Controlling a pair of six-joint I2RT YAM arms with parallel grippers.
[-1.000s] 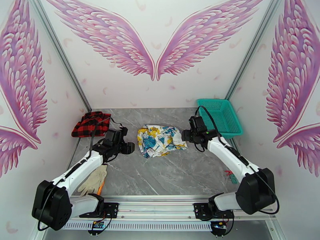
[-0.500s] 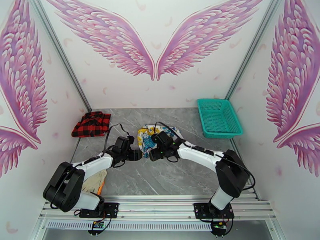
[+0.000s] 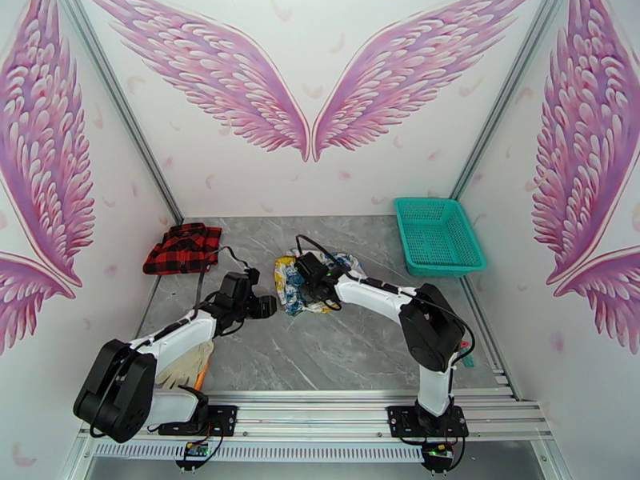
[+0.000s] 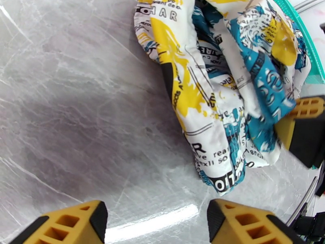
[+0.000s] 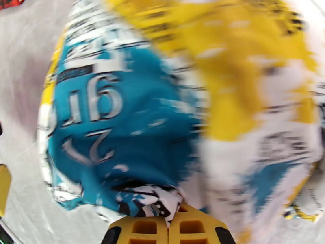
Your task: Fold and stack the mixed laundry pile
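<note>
The white garment [image 3: 340,275] with blue, yellow and teal print lies crumpled at mid table. My right gripper [image 3: 312,291] reaches over it from the right and is shut on a fold at its near-left edge; in the right wrist view the fingers [image 5: 172,229] meet with the printed cloth [image 5: 134,118] pinched between them. My left gripper [image 3: 270,306] is open just left of the garment. Its yellow fingertips [image 4: 69,222] hover over bare table, short of the cloth [image 4: 219,86]. The red-and-black check shirt [image 3: 182,247] lies folded at the far left.
A teal mesh basket [image 3: 438,235] stands at the far right. A beige glove-like cloth [image 3: 186,363] lies by the left arm's base. The right gripper's yellow fingers [image 4: 304,118] show at the right edge of the left wrist view.
My right arm swung left from beside the basket, across the printed garment, and closed on its near-left edge. The left arm shifted slightly right toward the garment, still open.
</note>
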